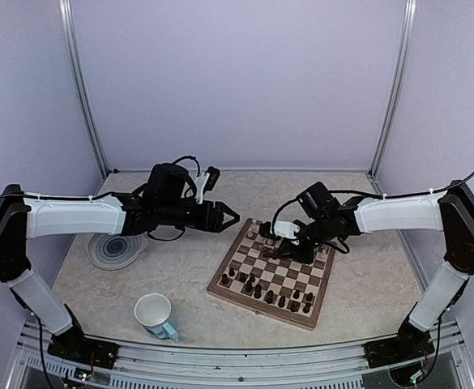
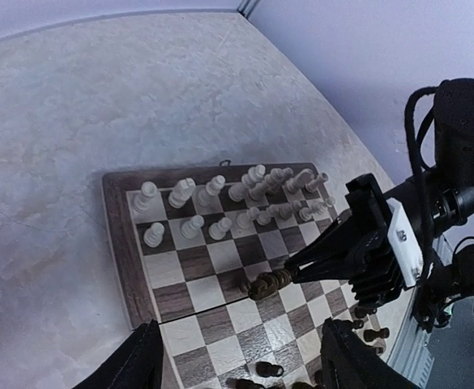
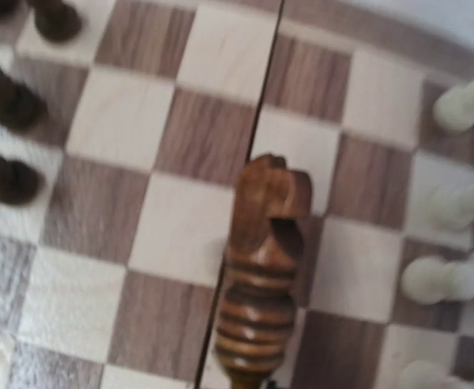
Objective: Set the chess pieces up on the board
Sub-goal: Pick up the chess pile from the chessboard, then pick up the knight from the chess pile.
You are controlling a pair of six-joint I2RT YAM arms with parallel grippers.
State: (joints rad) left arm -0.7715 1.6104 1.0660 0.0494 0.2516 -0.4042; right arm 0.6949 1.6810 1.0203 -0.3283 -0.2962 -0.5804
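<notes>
Although its own fingertips are cut off in the wrist view, the right gripper (image 2: 295,266) is clamped on a dark brown knight (image 3: 261,267), ringed and glossy, over the middle of the board (image 2: 117,235). Cream pieces (image 2: 220,207) line the board's far two rows. Dark pieces (image 1: 269,293) crowd its near edge, too small to identify. The left gripper (image 2: 241,361) hangs spread and empty beside the board's left corner.

You have a marbled beige desk (image 1: 180,267) carrying the chessboard (image 2: 121,243) at right, a grey swirl plate (image 1: 117,250) at left and a white mug (image 1: 154,314) near the front.
</notes>
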